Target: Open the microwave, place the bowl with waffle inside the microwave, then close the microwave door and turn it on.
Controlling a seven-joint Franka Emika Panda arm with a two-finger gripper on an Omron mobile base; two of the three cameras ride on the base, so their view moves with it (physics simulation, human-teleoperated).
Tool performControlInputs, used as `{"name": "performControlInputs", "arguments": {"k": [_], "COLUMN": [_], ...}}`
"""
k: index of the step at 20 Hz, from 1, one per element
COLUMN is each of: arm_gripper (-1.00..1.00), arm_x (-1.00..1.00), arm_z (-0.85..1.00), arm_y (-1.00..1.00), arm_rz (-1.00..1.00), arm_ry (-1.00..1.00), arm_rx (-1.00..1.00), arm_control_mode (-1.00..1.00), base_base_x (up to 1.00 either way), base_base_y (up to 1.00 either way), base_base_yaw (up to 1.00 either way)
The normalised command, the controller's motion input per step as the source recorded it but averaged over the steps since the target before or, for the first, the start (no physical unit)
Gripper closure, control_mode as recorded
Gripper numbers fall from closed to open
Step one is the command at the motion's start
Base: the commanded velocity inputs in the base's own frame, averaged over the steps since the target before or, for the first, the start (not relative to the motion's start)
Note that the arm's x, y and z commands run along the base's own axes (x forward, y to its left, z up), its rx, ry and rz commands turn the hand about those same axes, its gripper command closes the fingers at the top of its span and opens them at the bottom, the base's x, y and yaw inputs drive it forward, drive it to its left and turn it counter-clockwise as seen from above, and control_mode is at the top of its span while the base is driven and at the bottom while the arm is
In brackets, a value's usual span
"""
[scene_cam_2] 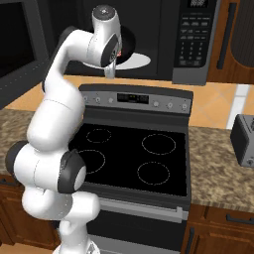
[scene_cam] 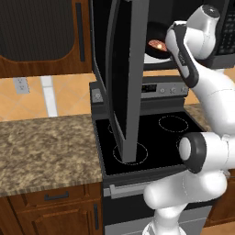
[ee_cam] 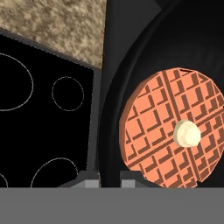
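Nearest us: granite worktop point(scene_cam: 41, 147) and the black stove point(scene_cam_2: 134, 158), four burner rings. Microwave door point(scene_cam: 121, 78) stands swung wide open over the stove's left side. Our tool point(ee_cam: 109, 179) is closed on the rim of the bowl with waffle point(ee_cam: 175, 131), one fingertip each side of the wall. Bowl is held up at the mouth of the microwave point(scene_cam_2: 196, 37), just above the white turntable point(scene_cam_2: 136, 61). A toaster point(scene_cam_2: 244, 140) sits on the worktop at right.
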Motion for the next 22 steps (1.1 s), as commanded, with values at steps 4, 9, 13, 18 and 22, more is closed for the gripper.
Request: {"name": "performControlInputs", "arguments": {"k": [4,9,13,18,22], "arm_gripper": [1.0,1.0,1.0,1.0,-1.0], "arm_x": [0.77,0.75,0.71,0.68,0.47], "arm_z": [-0.1,-0.19,-0.29,-0.25,-0.19], "arm_y": [0.0,0.0,0.0,0.0,0.11], "arm_rz": [0.03,0.03,0.03,0.02,0.0], "arm_ry": [0.0,0.02,0.04,0.0,0.0], "arm_rx": [0.0,0.0,0.0,0.0,-0.03], "arm_control_mode": [-1.0,-1.0,-1.0,-1.0,-1.0], "base_base_x": [0.0,0.0,0.0,0.0,0.0], "base_base_y": [0.0,0.0,0.0,0.0,0.0], "base_base_yaw": [0.0,0.0,0.0,0.0,0.0]}}
